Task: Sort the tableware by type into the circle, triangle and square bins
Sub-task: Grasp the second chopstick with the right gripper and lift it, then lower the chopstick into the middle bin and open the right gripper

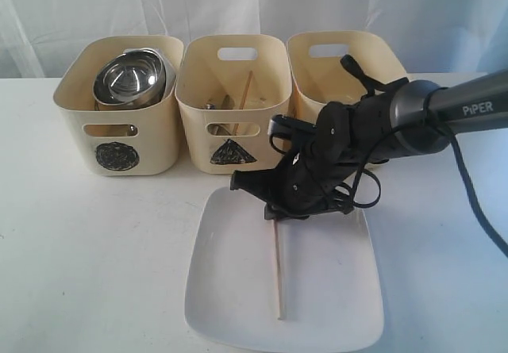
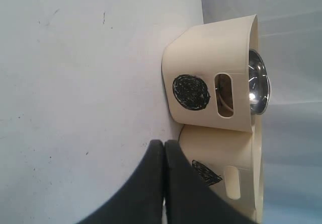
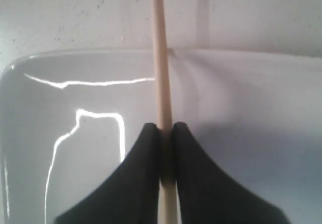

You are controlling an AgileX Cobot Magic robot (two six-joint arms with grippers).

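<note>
right jaws: clamped on the wooden chopstick (image 3: 161,58), over the far edge of the white square plate (image 1: 333,289)
chopstick: runs down the plate's left half toward its near edge
left jaws: pressed together, nothing in them
circle bin (image 1: 119,131): behind the plate, off to its left, steel bowl (image 1: 131,79) sitting on top
triangle bin (image 1: 230,107): straight behind the plate
third bin (image 1: 333,59): behind the plate's right side, mark hidden by the arm
counter (image 1: 95,250): white, under the plate

A big white square plate (image 1: 333,289) lies near. One wooden chopstick (image 1: 278,278) lies on it, far end pinched by the right gripper (image 1: 277,213). Behind stand three cream bins: circle bin (image 1: 151,143), left, holding a steel bowl (image 1: 128,77); triangle bin (image 1: 198,143), middle; third bin (image 1: 317,71), right
</note>
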